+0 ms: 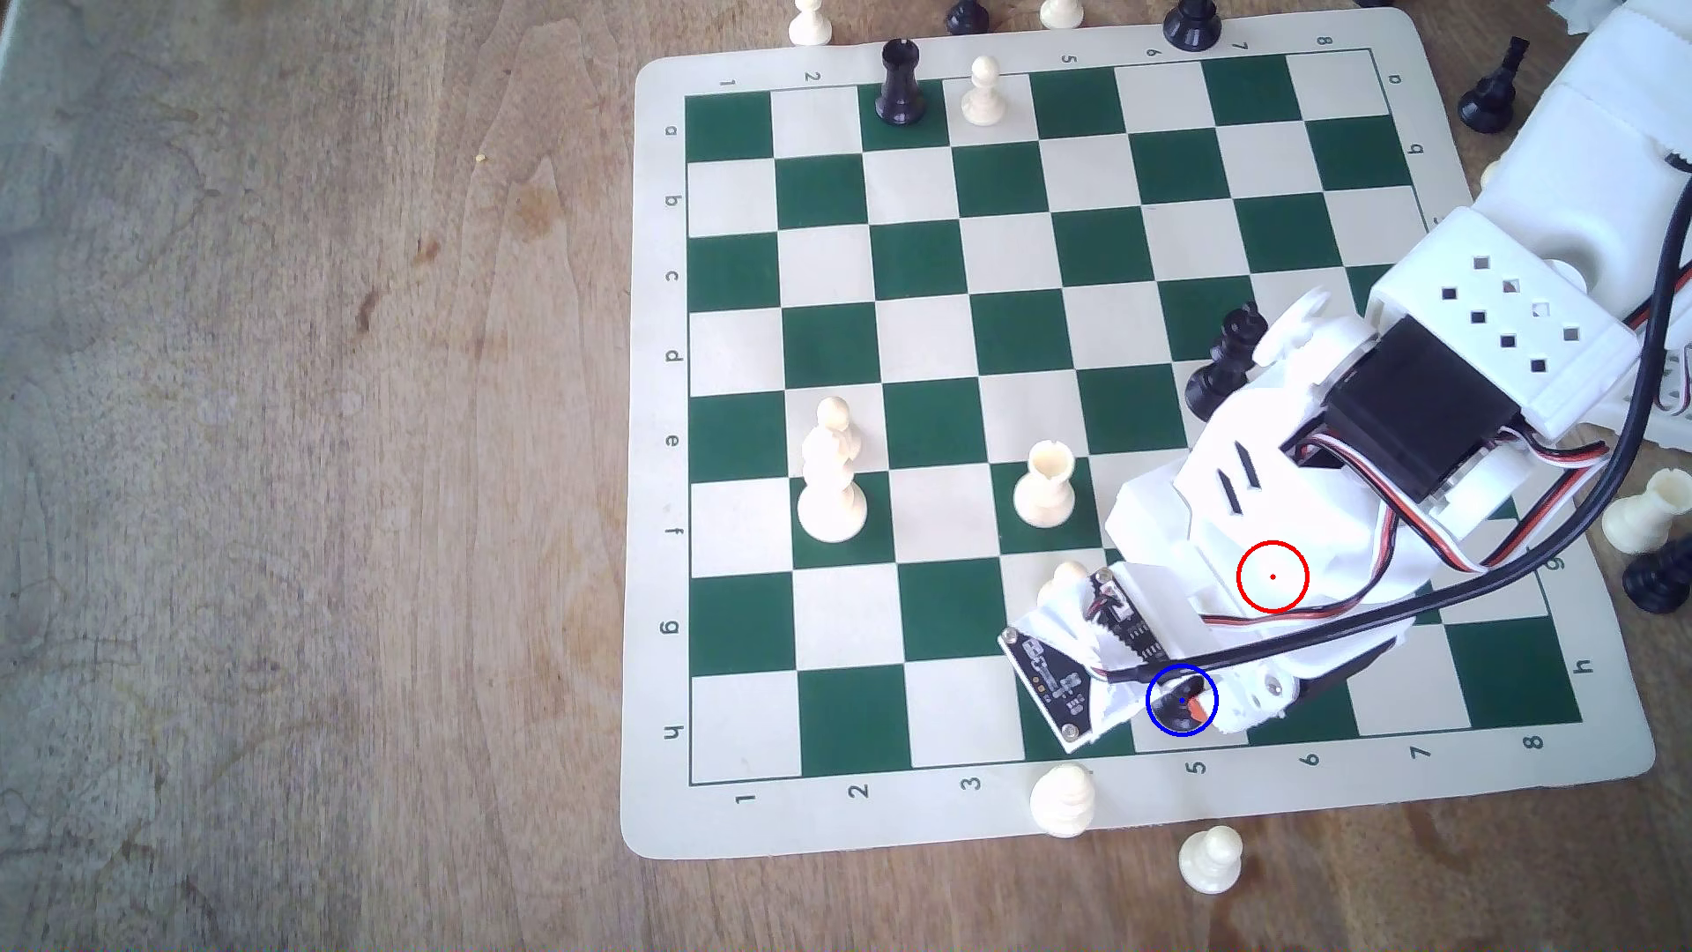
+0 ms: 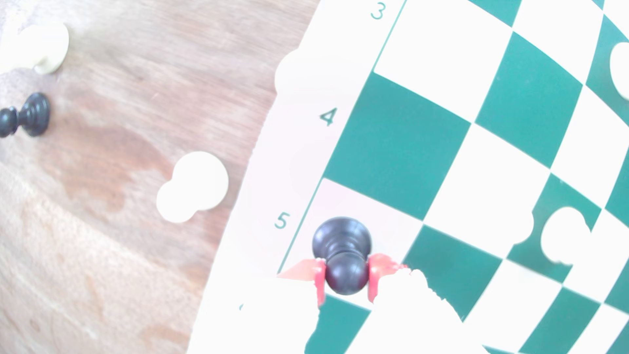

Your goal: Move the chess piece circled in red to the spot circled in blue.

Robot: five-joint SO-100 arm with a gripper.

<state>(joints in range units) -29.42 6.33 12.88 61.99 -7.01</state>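
Observation:
The chess piece circled in red, a short black pawn [image 2: 342,235], has its round head clamped between my gripper's [image 2: 347,279] red pads [image 2: 374,272]. Its base sits over the cream edge square beside the printed 5. In the exterior view my gripper [image 1: 1183,700] is at the board's near edge, inside the blue ring [image 1: 1182,732] that marks the spot circled in blue. The pawn [image 1: 1170,707] shows dark within that ring. I cannot tell whether its base touches the board. The red ring [image 1: 1273,577] lies over my white arm, which hides the square beneath.
A cream pawn [image 1: 1062,801] stands on the board's border just in front of my gripper, and another [image 1: 1210,859] is on the wood. A cream rook [image 1: 1044,485] and a tall cream piece [image 1: 831,476] stand mid-board. A black piece [image 1: 1222,366] is beside my arm.

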